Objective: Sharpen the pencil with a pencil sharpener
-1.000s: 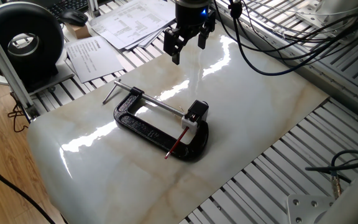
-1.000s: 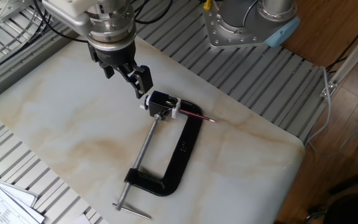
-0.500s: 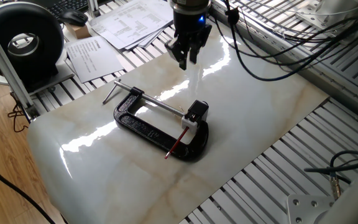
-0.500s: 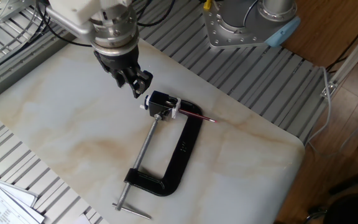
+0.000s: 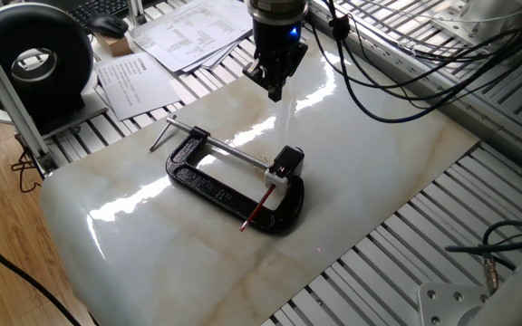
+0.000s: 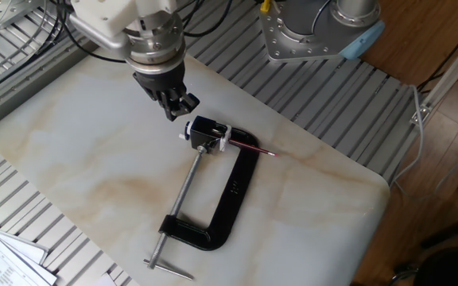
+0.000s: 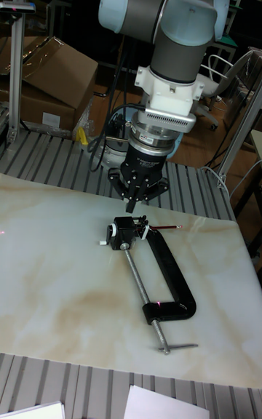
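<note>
The tall fixed view shows, nearest to the camera, papers and metal slats, then the pale marble desk with a black C-clamp lying flat on it. The handle end of the long silver screw rod points to the camera, and its far end presses on the pencil sharpener, a small black block with white parts at its ends, held in the jaws of the clamp. The pencil, thin and red, sticks out of the sharpener to the right side and lies almost level just above the desk surface.

Just behind the sharpener, and a little higher, hangs the hand. Its two fingers are brought together to a narrow tip that points down, with nothing between them. The tip is near the sharpener but apart from it, and the pencil is on the other side of the sharpener, not touched by the hand.

In the other fixed view the hand stands up and to the left of the sharpener, while the pencil goes out to the right over the clamp arm. In one fixed view the hand is well above the sharpener, and the pencil slopes down toward the lower left across the clamp.
</note>
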Tool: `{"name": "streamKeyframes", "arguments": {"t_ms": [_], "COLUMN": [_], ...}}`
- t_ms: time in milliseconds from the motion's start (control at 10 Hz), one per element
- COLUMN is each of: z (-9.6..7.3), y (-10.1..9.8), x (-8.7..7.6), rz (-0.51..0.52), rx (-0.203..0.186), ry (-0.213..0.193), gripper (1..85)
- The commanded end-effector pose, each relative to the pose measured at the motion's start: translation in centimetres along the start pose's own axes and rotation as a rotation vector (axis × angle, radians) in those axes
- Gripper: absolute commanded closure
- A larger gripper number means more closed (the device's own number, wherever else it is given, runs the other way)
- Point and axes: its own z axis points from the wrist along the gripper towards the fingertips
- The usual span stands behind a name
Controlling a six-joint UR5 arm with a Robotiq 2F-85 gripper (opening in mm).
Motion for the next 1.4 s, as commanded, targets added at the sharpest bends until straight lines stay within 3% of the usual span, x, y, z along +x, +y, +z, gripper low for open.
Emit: {"name": "streamKeyframes", "arguments": {"t_ms": [0,100,300,500,800,900,1000,1100,1200,1300], "z": [-0.3,-0.4,-0.4,-0.4,-0.4,-0.3,-0.3,-0.3,0.2,1.1], "y": [1.5,2.5,2.5,1.8,2.1,1.7,1.9,1.8,0.8,-0.6], "x": [0.4,0.7,0.4,1.2,0.2,0.1,0.3,0.0,0.1,0.4], "rz": [0.007,-0.025,-0.077,-0.161,-0.22,-0.25,-0.28,-0.341,-0.396,-0.453], "rx": [-0.062,-0.099,-0.101,-0.077,-0.083,-0.068,-0.077,-0.073,-0.065,-0.055], "ry": [0.012,0.021,0.007,0.035,-0.005,-0.007,-0.005,-0.015,-0.023,-0.029], "gripper": [84.3,84.3,84.3,84.3,84.0,83.3,77.0,61.7,54.7,53.0]}}
